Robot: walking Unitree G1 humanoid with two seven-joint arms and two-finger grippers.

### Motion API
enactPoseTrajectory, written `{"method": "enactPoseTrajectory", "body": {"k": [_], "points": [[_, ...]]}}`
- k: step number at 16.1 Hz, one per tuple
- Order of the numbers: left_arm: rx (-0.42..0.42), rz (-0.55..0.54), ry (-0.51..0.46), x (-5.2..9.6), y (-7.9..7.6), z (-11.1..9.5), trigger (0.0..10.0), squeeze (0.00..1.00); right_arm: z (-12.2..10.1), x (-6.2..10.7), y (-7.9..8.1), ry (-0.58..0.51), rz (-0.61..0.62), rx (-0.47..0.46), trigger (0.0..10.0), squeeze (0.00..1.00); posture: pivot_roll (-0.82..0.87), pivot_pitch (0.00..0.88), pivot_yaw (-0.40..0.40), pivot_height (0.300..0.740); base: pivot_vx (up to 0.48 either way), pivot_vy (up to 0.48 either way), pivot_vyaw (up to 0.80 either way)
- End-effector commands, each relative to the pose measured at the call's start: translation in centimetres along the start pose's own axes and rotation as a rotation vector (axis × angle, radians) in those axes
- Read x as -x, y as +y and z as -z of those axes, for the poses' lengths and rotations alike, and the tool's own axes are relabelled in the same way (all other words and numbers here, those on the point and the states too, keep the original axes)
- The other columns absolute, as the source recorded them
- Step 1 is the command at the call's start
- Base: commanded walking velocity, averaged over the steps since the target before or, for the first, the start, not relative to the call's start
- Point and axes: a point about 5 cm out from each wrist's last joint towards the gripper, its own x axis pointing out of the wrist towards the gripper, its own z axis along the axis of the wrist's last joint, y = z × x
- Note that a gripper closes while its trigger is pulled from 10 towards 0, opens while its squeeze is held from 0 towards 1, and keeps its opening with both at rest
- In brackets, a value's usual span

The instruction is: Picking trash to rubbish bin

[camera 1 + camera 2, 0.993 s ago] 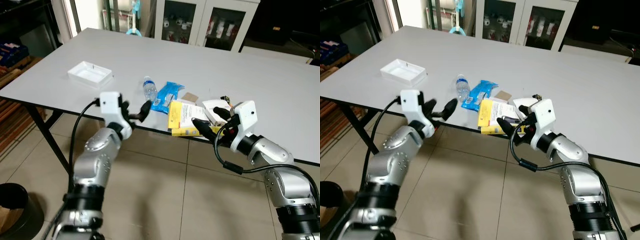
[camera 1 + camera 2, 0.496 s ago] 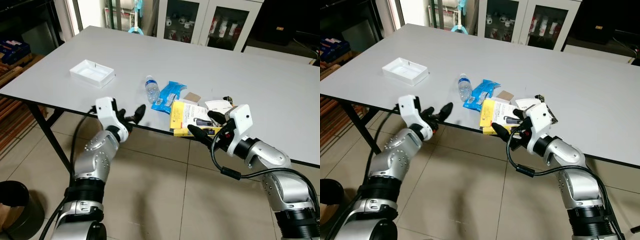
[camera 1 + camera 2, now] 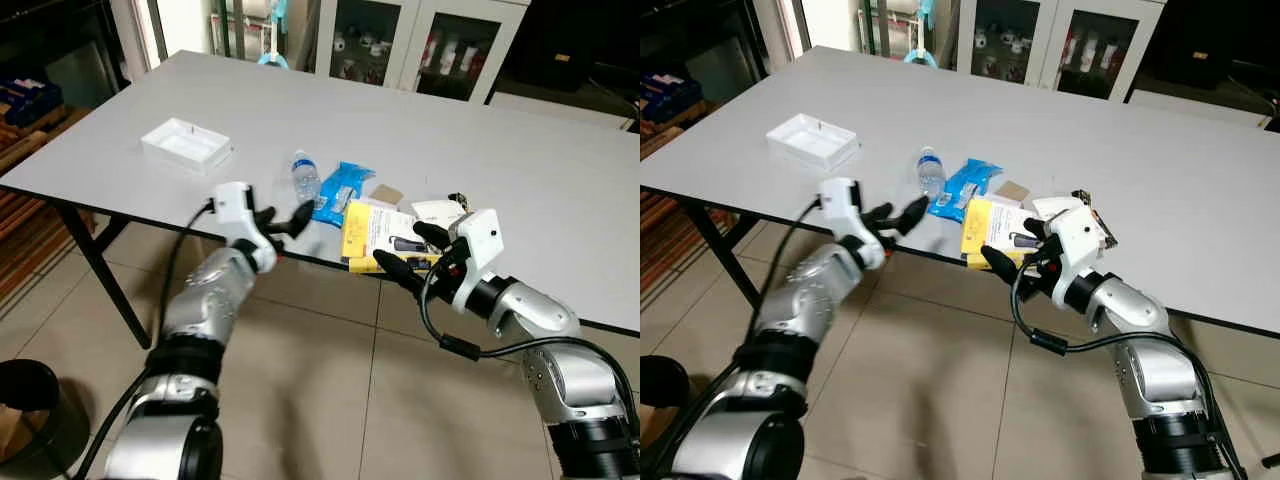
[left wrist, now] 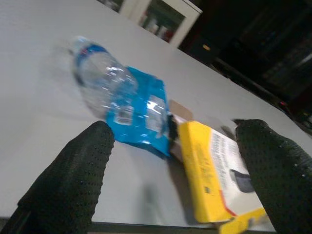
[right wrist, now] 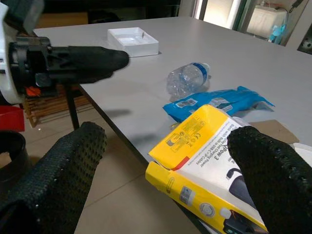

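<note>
Reaching in over the near edge of the grey counter (image 3: 520, 150), the left end effector (image 3: 287, 221) gapes empty before the clear crushed plastic bottle (image 3: 304, 178); the right end effector (image 3: 412, 250), also wide, brackets the yellow cardboard box (image 3: 375, 238) overhanging that edge, apparently readying a grasp.

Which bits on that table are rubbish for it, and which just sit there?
For the job: plastic bottle, blue wrapper, yellow box, cardboard scrap, black bin.
Lying about: white tray, glass cabinet.

grey table (image 3: 420, 120) | white tray (image 3: 186, 145) near left edge | glass-door cabinets (image 3: 420, 45) behind | tiled floor (image 3: 330, 400)
</note>
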Motion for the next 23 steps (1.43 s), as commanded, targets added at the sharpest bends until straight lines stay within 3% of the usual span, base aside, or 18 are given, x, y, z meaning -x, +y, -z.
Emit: {"method": "enactPoseTrajectory", "body": {"k": [1,11,18,20,23], "points": [[-0.010,0.035,0.014,-0.5,-0.7,0.0,10.0,0.00,-0.3,0.1,0.2,-0.005,-0.006,0.008,10.0,0.00,-0.04,0.021,-0.070,0.740,0.000,0.000,0.00],[-0.007,0.083,0.136,-2.1,-2.1,2.7,10.0,0.00,-0.4,0.4,0.3,-0.015,0.005,0.006,10.0,0.00,-0.05,0.021,-0.056,0.740,0.000,0.000,0.00],[0.073,0.161,0.192,-3.1,-5.3,4.7,10.0,0.00,-0.4,0.4,0.6,-0.008,0.000,0.012,10.0,0.00,-0.07,0.022,-0.053,0.740,0.000,0.000,0.00],[0.074,0.167,0.191,-3.3,-5.7,4.8,10.0,0.00,-0.4,0.4,0.6,-0.010,0.001,0.011,10.0,0.00,-0.07,0.023,-0.052,0.740,0.000,0.000,0.00],[0.058,0.181,0.126,-3.6,-6.1,3.0,10.0,0.00,-0.5,0.5,0.6,-0.012,0.002,0.010,10.0,0.00,-0.07,0.024,-0.054,0.740,0.000,0.000,0.00]]}}
